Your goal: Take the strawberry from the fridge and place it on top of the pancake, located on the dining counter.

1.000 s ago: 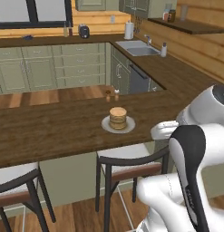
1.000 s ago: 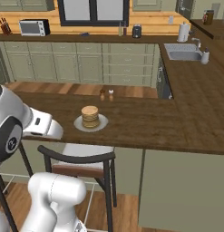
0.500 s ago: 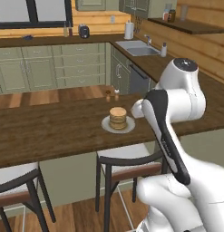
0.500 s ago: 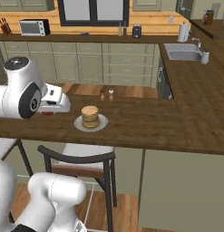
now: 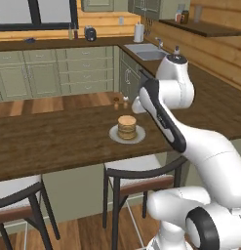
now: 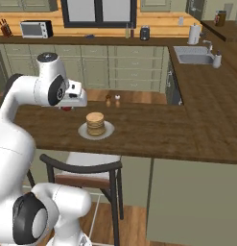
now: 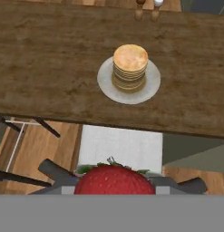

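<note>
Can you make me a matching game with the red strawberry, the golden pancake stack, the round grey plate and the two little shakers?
Things:
1. red strawberry
2. golden pancake stack
3. round grey plate
4. two small shakers, one dark-topped and one white-topped

Places:
A. lies flat on the dark-brown wooden dining counter, under the stack
B. stand at the counter's far edge
C. held in the gripper
D. sits on the plate

Pairs: 1-C, 2-D, 3-A, 4-B

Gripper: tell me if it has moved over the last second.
Yes. In the right base view the gripper with the strawberry has risen from in front of the dining counter edge toward the pancake stack.
</note>
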